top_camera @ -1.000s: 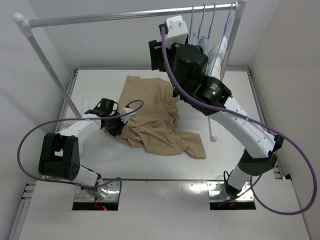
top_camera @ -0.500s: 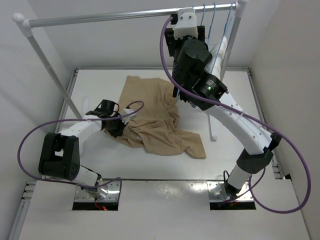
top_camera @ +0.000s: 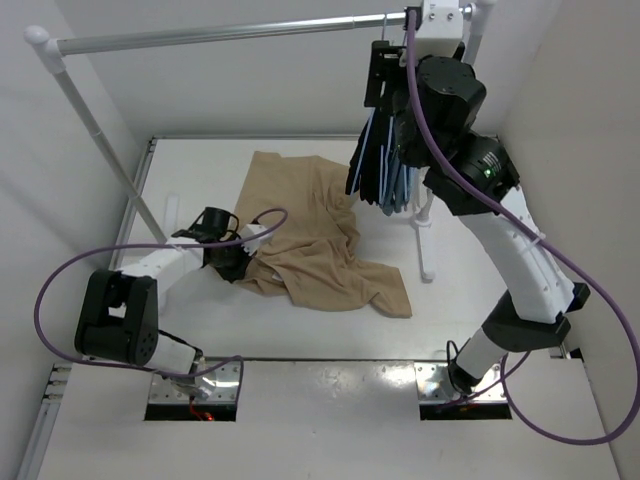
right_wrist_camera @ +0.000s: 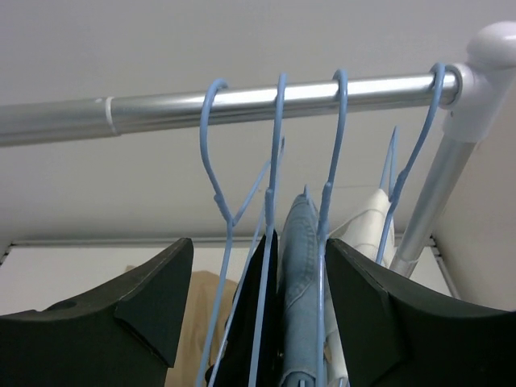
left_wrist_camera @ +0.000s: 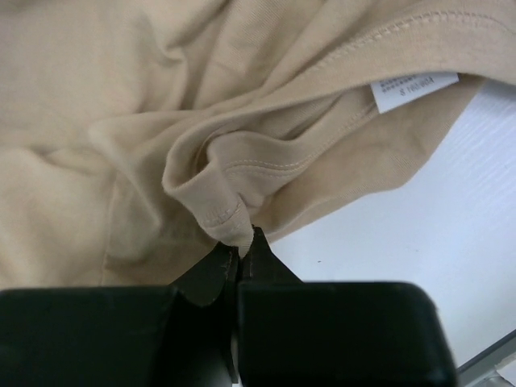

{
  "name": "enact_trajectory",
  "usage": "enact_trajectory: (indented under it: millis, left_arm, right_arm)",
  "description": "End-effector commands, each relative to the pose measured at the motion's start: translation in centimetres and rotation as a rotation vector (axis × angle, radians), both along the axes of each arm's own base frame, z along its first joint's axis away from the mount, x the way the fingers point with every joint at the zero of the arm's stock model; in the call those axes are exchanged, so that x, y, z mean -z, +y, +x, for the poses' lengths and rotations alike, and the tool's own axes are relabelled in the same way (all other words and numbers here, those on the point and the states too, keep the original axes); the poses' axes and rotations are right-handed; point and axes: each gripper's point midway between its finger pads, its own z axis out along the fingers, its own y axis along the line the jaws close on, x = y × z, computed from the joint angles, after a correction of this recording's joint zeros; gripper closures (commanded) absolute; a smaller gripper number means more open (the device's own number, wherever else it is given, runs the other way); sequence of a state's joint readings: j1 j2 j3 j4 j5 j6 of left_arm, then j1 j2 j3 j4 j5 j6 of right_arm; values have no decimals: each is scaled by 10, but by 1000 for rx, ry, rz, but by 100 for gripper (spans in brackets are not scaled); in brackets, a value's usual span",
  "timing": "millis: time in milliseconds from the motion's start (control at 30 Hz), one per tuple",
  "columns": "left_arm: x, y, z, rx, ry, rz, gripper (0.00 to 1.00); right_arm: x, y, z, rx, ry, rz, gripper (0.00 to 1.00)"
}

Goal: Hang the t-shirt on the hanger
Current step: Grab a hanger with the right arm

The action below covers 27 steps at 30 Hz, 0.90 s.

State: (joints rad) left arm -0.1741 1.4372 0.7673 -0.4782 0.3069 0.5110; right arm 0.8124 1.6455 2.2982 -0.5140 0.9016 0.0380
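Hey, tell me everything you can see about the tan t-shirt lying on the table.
The t-shirt is a plain tan garment of soft-looking cloth. It lies crumpled and heavily folded on the white table, not on any hanger. Stitched hems run along its edges, and a small white label sits inside one seam. The left gripper is shut on a bunched fold of stitched edge at the shirt's near left side. I can see nothing else touching it.

walls (top_camera: 230, 90): plain white, on three sides
table (top_camera: 330, 340): white, matte
rail (top_camera: 200, 34): metal bar overhead, white ends
light: even, soft shadows
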Motion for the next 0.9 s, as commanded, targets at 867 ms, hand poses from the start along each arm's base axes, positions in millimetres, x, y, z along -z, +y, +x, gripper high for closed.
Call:
enact_trajectory:
  millis: [867]
  left_arm:
    - [0,-8,-8,-2,-31,-30,97]
  right_arm:
    - [46,27,24,-67,77,-36,42]
